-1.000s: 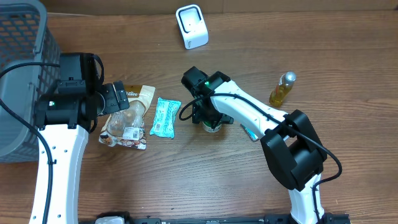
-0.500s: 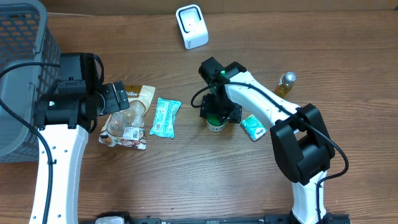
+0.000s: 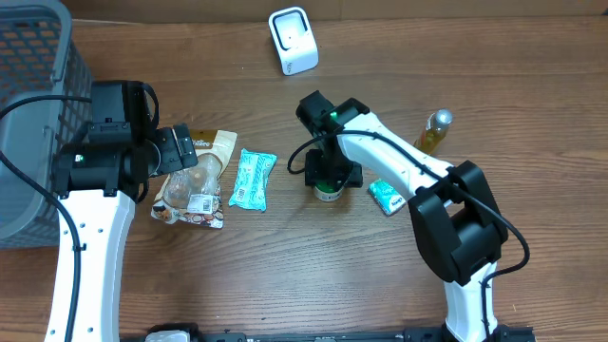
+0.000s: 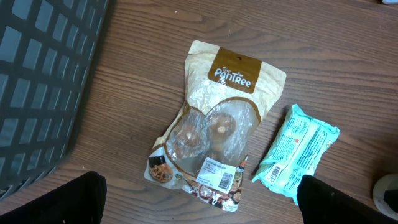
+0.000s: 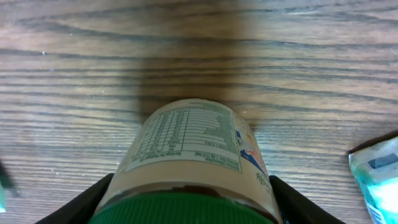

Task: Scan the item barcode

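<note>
**Right arm.** The right gripper (image 5: 189,200) is lowered over the jar (image 5: 186,140). One finger (image 5: 87,200) stands at each side of the green lid (image 5: 180,211). The jaws straddle the jar closely. The views do not show whether they press on it or merely flank it, so I cannot tell the grip state.

**Jar.** It stands on the table (image 3: 313,275) near the centre, lid up. The label face turned to the wrist camera carries a printed table of small text.

**Scanner.** The white scanner (image 3: 293,40) sits at the far edge of the table, well apart from the jar.

**Left arm.** The left gripper (image 4: 208,200) hangs above the pouch (image 4: 214,130) with its fingers (image 4: 81,199) spread wide and nothing between them. The pouch lies flat, with a white barcode sticker (image 4: 218,174) near its lower edge.

**Other items.**
- A teal packet (image 3: 252,179) lies just beside the pouch, between it and the jar.
- A smaller teal packet (image 3: 385,197) lies near the jar on its other side.
- A bottle (image 3: 432,135) of yellow liquid stands further out on that side.
- A grey basket (image 3: 28,114) occupies the table's left end.
</note>
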{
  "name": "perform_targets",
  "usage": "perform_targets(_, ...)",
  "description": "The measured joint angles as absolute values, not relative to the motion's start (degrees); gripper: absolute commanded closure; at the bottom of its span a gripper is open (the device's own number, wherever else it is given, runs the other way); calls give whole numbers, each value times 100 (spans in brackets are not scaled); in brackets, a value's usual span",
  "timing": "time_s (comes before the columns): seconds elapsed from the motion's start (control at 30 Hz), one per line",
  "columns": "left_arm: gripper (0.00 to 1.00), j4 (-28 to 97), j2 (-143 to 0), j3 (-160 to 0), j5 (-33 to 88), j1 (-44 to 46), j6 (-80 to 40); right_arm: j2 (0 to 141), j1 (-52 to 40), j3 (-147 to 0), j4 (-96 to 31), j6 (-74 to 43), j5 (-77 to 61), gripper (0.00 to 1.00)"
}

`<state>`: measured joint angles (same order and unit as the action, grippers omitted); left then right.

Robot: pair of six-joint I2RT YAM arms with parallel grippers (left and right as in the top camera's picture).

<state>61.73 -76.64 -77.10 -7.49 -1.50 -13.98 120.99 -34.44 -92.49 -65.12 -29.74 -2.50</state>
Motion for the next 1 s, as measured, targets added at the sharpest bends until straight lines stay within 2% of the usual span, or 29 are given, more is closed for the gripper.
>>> perform_targets(0.2, 0, 6176, -7664, -7710, -749, -150, -1398, 12099, -3607, -9247, -6499, -2449, -178, 33)
perform_targets(0.27, 1, 6176, -7664, -7710, -749, -150, -1398, 12099, -3684, -9247, -6493, -2206, -148, 28)
perform_targets(0.5, 0, 6176, -7664, -7710, -749, -150, -1398, 12099, -3874, -9249, -6451, -1778, -40, 23)
perform_targets(0.63, 0, 6176, -7664, -7710, -749, -150, -1398, 12099, -3865, -9249, -6416, -2027, 25, 23)
perform_targets(0.83, 0, 6176, -7664, -7710, -749, -150, -1398, 12101, -3863, -9249, -6410, -2991, 40, 25)
perform_targets(1.0, 0, 6176, -7664, -7710, -749, -150, -1398, 12103, -3861, -9249, -6399, -3411, 47, 34)
